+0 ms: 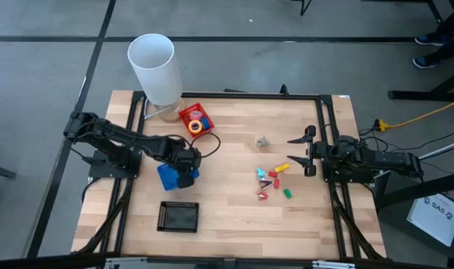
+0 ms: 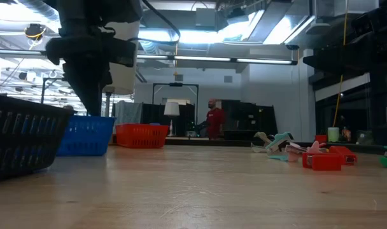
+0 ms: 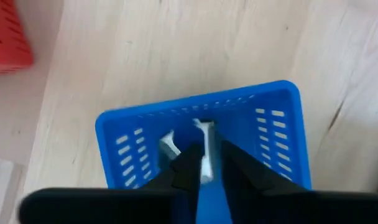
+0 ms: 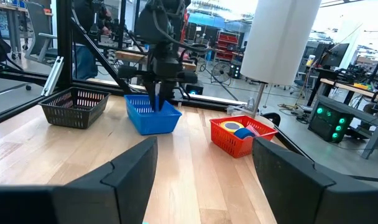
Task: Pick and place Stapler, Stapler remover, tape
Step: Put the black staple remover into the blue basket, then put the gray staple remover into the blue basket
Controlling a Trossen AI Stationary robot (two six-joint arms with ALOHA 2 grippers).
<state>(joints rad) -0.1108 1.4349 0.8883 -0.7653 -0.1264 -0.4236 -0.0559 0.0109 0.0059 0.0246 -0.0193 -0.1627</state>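
While the left tool [image 3: 204, 168] hangs down inside the blue basket [image 3: 263, 118], its fingers sit close together with a pale, whitish staple remover [image 3: 203, 146] between and just ahead of the tips; cannot tell if they still pinch it or only flank it; a second pale piece [image 3: 169, 146] lies in the basket beside the tips; red basket [image 1: 195, 119] stands just beyond this tool, holding tape rolls [image 1: 196, 125], yellow and blue ones showing; black basket [image 1: 178, 217] sits on the tabletop [image 1: 234, 217] to the tool's near side; white cylinder [image 1: 154, 67] behind the red basket; right tool [image 1: 305, 152] waits at the far right edge, fingers spread wide apart, holding nothing; small coloured pieces [image 1: 273, 181] lie scattered just ahead of it; a small grey item [image 1: 263, 140] lies near them.
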